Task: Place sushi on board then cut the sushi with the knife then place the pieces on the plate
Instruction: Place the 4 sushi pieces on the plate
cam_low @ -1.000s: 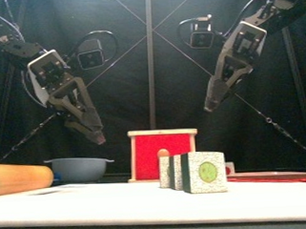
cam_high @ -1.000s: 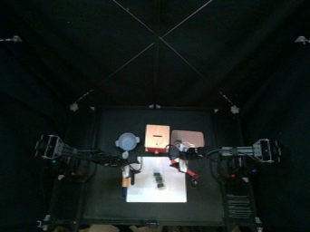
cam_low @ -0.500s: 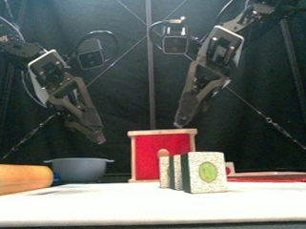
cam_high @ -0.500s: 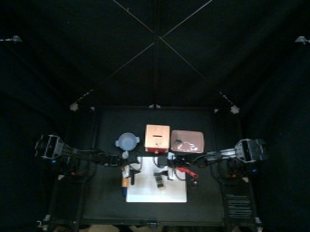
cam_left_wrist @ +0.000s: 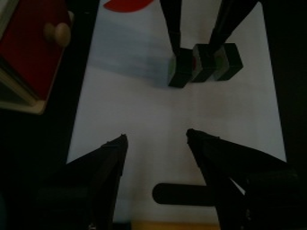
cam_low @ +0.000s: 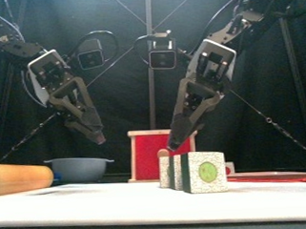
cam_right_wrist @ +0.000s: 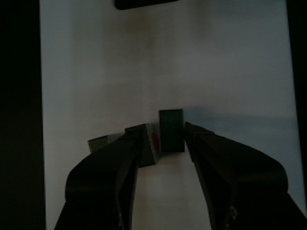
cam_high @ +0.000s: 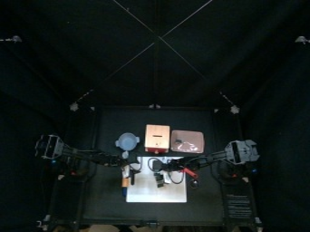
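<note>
One sushi roll [cam_low: 194, 172] of three dark green blocks, upright and side by side, on one white cutting board [cam_left_wrist: 180, 117]. Two grippers, both with jaws spread and holding nothing: right gripper [cam_low: 175, 144] just above the roll, left gripper [cam_low: 97, 138] about as high and off to the left. Behind the board, one wooden box [cam_low: 150, 151] with a red drawer front, one blue-grey bowl [cam_low: 79, 168], one pink tray [cam_high: 188, 140].
</note>
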`<state>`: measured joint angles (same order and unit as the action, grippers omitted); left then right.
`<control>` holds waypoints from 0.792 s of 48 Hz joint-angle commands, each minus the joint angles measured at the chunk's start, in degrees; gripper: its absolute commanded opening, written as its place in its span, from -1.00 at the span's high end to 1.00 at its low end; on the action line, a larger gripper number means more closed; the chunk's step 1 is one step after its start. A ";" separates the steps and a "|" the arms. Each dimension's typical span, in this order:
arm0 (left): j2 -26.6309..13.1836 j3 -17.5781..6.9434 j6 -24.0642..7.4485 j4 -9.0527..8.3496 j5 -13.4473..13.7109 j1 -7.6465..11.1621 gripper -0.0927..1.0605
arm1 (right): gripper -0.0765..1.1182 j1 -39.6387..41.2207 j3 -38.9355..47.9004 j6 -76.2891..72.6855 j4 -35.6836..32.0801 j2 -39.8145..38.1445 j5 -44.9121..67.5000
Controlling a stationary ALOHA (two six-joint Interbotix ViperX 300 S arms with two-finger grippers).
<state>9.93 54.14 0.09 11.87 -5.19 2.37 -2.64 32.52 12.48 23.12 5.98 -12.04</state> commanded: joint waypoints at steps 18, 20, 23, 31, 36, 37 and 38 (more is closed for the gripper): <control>0.70 -0.18 -0.09 0.00 -0.26 -0.18 -0.73 | -0.44 0.18 -1.93 0.09 -0.09 1.32 0.35; 0.70 -0.09 0.00 0.00 -0.18 -0.18 -0.73 | -0.44 0.18 -2.02 0.09 -0.09 1.49 0.35; 0.70 0.00 0.00 0.00 -0.18 -0.18 -0.73 | -0.44 0.26 -2.11 0.09 -0.18 1.76 0.35; 0.79 0.09 0.00 0.00 -0.18 -0.18 -0.73 | -0.44 0.79 -2.46 0.09 -0.26 2.37 0.35; 0.79 0.18 0.00 0.00 -0.18 -0.18 -0.73 | -0.44 1.05 -2.72 0.18 -0.35 1.93 -0.09; 0.70 0.18 0.00 0.00 -0.18 -0.18 -0.73 | -0.44 1.14 -2.72 0.18 -0.35 1.76 -0.26; 0.70 0.18 0.00 0.00 -0.26 -0.18 -0.73 | -0.44 1.23 -2.72 0.18 -0.35 1.58 -0.35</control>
<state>9.84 54.93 0.09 11.87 -5.19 2.37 -1.85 30.76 12.48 22.76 9.14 -12.13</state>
